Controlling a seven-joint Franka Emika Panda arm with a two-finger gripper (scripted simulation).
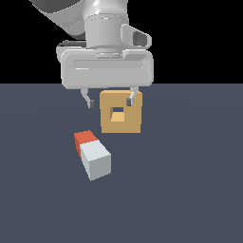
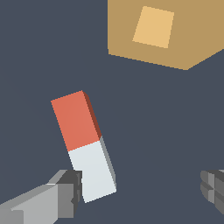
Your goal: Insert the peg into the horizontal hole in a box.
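Observation:
The peg (image 1: 93, 154) lies flat on the dark floor, its orange-red end pointing away and its pale grey-white part nearer the camera. In the wrist view the peg (image 2: 84, 144) sits close to one finger (image 2: 65, 192). The tan box (image 1: 121, 113) stands behind it, with the square hole (image 1: 117, 114) in its front face; the wrist view shows the box (image 2: 183, 43) and the hole (image 2: 153, 27) too. My gripper (image 1: 109, 101) hangs open above the floor, in front of the box, holding nothing. In the wrist view the gripper (image 2: 140, 192) has the peg's pale end and bare floor between its fingers.
The dark grey-blue floor (image 1: 190, 190) stretches around the peg and box. Nothing else stands on it.

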